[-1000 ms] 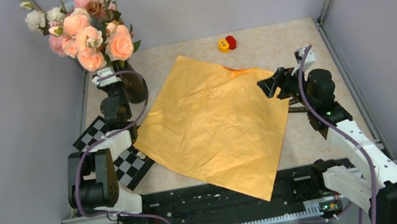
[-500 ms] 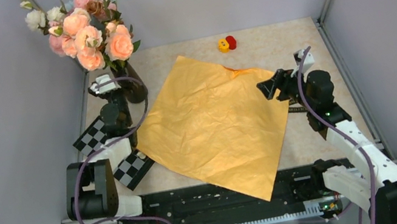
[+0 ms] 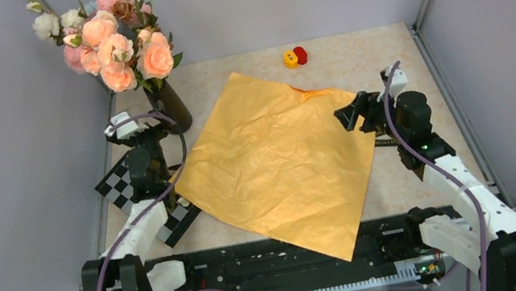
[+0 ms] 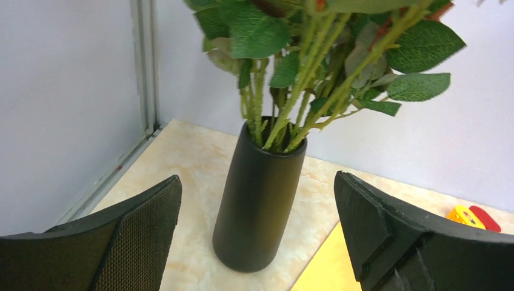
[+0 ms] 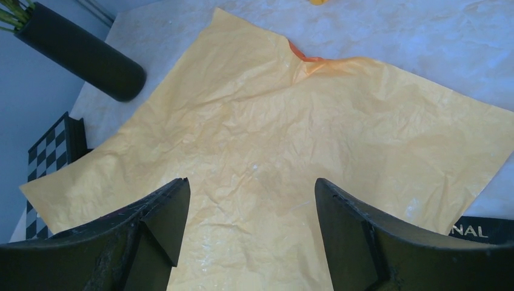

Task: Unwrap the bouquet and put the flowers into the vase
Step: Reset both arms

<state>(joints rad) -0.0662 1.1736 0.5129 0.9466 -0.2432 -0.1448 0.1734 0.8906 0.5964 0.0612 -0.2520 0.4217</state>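
The bouquet is whole. Its flowers, pink and peach roses, stand in the black vase at the far left, their green stems going into the vase. The orange paper lies flat and creased across the middle of the table. My left gripper is wide open in front of the vase, with nothing between its jaws. Above the right edge of the paper, my right gripper hangs open and empty.
A black-and-white checkerboard lies under the left arm. Small yellow and red heads sit at the far edge. A black strip with white lettering lies by the paper's right corner. Grey walls close in on three sides.
My left gripper has opened wide and drawn back from the vase toward the near left. The flowers stay in the vase. My right gripper has opened slightly, staying in place.
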